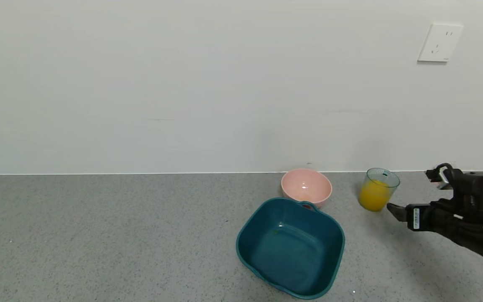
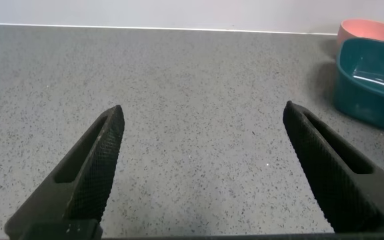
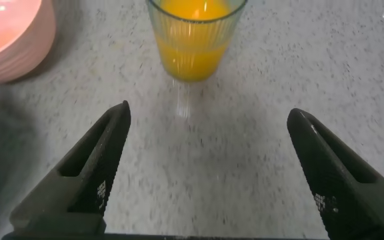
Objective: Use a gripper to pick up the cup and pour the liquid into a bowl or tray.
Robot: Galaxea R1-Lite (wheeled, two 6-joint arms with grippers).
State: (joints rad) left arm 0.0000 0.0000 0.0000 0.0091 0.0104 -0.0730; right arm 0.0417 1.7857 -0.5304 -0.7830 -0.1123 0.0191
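The cup point(image 1: 378, 189) is a translucent blue-grey ribbed tumbler, upright on the counter near the back wall, right of the pink bowl. It holds orange-yellow liquid point(image 1: 374, 195) to about two thirds. The dark teal square tub point(image 1: 292, 247) sits in front of the pink bowl, and no liquid shows in it. My right gripper point(image 1: 393, 208) is open and empty, just right of and in front of the cup, not touching it. In the right wrist view the cup point(image 3: 195, 37) stands ahead of the open gripper point(image 3: 209, 117). My left gripper point(image 2: 202, 117) is open over bare counter, out of the head view.
A round pink bowl point(image 1: 306, 187) stands behind the tub, touching its rim handle; it also shows in the right wrist view point(image 3: 9, 37). The wall rises right behind the cup and bowl. The tub point(image 2: 372, 83) shows far off in the left wrist view. Grey speckled counter stretches to the left.
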